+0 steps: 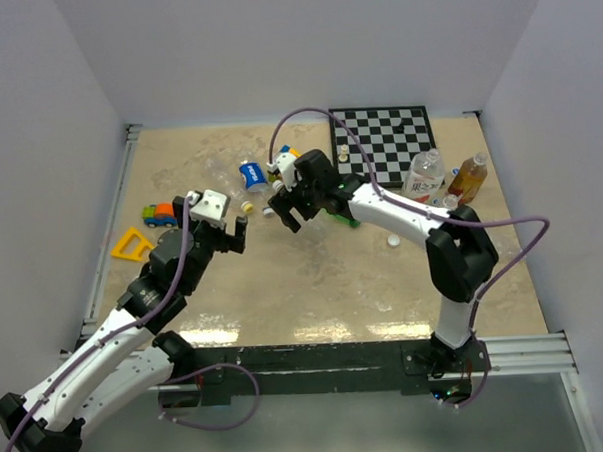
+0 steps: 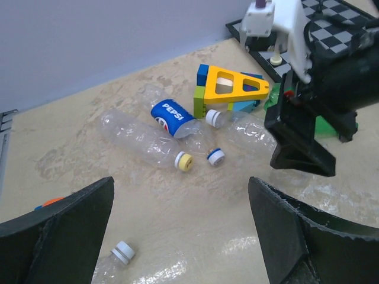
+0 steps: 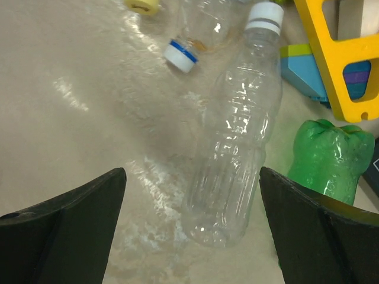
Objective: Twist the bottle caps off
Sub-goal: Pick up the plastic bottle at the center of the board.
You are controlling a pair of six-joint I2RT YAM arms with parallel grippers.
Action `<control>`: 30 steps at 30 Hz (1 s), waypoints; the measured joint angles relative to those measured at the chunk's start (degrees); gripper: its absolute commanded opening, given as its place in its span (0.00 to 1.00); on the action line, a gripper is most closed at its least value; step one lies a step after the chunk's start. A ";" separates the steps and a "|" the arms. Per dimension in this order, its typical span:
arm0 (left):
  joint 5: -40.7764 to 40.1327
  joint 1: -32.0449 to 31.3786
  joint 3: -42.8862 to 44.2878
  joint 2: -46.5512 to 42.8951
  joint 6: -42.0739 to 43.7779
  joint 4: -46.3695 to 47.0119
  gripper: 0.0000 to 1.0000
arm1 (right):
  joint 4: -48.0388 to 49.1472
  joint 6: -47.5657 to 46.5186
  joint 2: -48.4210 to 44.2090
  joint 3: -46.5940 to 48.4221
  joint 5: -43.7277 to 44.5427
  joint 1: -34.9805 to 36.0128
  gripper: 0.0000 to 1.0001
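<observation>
Several bottles lie mid-table. In the left wrist view a clear bottle beside the Pepsi-labelled one carries a yellow cap (image 2: 184, 161). A blue cap (image 2: 215, 156) lies next to it, and a white cap (image 2: 214, 118) closes another clear bottle (image 2: 251, 134). A third white-capped bottle neck (image 2: 124, 251) lies near my left finger. My left gripper (image 2: 183, 236) is open over bare table, short of the caps. My right gripper (image 3: 192, 236) is open above the base of the clear bottle (image 3: 237, 136), whose white cap (image 3: 265, 15) points away. A green bottle (image 3: 328, 157) lies beside its right finger.
Bright toy blocks (image 2: 234, 86) sit behind the bottles. A chessboard (image 1: 383, 142) lies at the back right, with two upright bottles (image 1: 424, 176) (image 1: 470, 177) beside it. A loose white cap (image 1: 393, 242) lies by the right arm. A toy car (image 1: 161, 214) and yellow triangle (image 1: 132, 243) are at left.
</observation>
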 measured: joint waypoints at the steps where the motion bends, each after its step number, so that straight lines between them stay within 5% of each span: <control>1: -0.44 0.00 0.00 -0.07 0.00 0.22 1.00 | 0.44 1.07 1.33 0.28 1.57 0.20 0.98; 19: -1.36 0.00 0.00 1.09 0.22 0.59 1.00 | 1.73 8.52 15.96 4.94 10.78 0.26 0.84; 24: -1.20 0.00 0.00 1.09 0.22 0.59 1.00 | 1.51 8.72 16.87 4.94 11.47 0.26 0.70; 30: -1.01 0.00 0.00 1.05 0.17 0.59 1.00 | 1.66 8.41 16.06 4.59 11.47 0.26 0.41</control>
